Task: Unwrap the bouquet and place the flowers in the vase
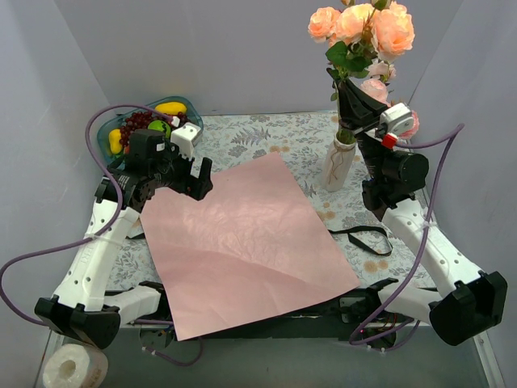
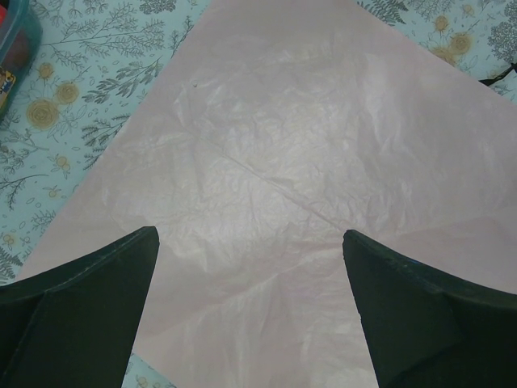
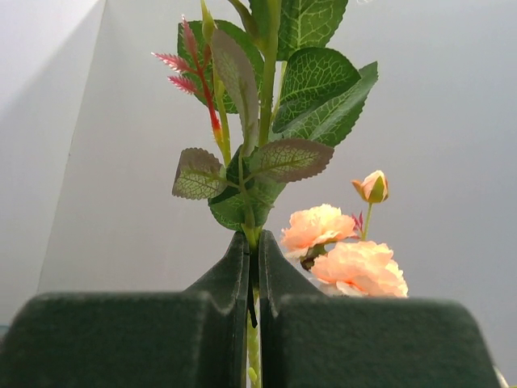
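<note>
The flowers [image 1: 363, 28], peach and pink roses with green leaves, stand upright at the back right. My right gripper [image 1: 353, 95] is shut on their stems just above the white vase [image 1: 338, 166], and the stems run down to its mouth. In the right wrist view the gripper [image 3: 254, 242] pinches a thin green stem [image 3: 253, 343] below the leaves [image 3: 311, 89] and peach blooms [image 3: 355, 267]. The lilac-pink wrapping paper [image 1: 242, 242] lies flat and unfolded mid-table. My left gripper [image 1: 198, 174] hovers open over its upper-left edge, with only the paper [image 2: 307, 162] showing between its fingers [image 2: 89, 299]. The black ribbon [image 1: 363, 238] lies loose right of the paper.
A blue bowl [image 1: 190, 105] of mixed fruit sits at the back left, behind the left arm. A white roll [image 1: 74, 368] lies off the table's front-left corner. Grey walls close in the back and sides. The floral tablecloth [image 1: 266, 137] shows around the paper.
</note>
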Tool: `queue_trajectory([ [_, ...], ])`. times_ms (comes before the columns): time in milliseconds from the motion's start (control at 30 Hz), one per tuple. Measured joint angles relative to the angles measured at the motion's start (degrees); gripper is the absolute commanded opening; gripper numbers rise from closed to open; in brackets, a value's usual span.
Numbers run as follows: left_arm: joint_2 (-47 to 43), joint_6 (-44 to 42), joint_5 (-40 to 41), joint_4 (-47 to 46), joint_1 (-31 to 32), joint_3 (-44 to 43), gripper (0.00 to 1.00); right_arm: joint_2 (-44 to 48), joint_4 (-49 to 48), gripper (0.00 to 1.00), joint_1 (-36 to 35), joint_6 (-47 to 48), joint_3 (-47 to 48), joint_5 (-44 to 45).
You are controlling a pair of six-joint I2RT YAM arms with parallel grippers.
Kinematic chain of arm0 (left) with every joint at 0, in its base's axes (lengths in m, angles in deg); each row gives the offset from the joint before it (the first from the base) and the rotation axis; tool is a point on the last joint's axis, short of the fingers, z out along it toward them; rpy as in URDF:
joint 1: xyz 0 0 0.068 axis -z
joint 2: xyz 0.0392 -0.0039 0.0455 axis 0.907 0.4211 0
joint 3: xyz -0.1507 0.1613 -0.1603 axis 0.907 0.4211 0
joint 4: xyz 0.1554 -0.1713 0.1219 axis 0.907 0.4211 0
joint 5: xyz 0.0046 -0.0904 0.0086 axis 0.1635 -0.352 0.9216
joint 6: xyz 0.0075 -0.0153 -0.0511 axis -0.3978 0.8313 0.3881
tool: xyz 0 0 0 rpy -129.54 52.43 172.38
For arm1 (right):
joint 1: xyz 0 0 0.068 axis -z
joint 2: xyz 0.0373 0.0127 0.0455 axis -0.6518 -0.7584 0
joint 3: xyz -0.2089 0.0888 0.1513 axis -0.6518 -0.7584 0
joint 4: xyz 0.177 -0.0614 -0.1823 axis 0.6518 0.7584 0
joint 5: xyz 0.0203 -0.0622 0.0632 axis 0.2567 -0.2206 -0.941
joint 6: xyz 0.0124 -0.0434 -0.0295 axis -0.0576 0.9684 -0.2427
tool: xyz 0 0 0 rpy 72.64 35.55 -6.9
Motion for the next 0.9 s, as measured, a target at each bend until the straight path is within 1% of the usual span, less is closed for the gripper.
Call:
queue_trajectory([
  [467,1.7,-1.0,-0.1,0.1,0.0,-0.7,0.98,-6.2,-7.4,0.01,0.2,3.1,-5.0,0.6],
  [900,1.7,-1.7,-0.1,0.1,0.0,-0.7,0.98,-6.9,-10.0,0.01,1.5,4.8,-6.8,3.3],
])
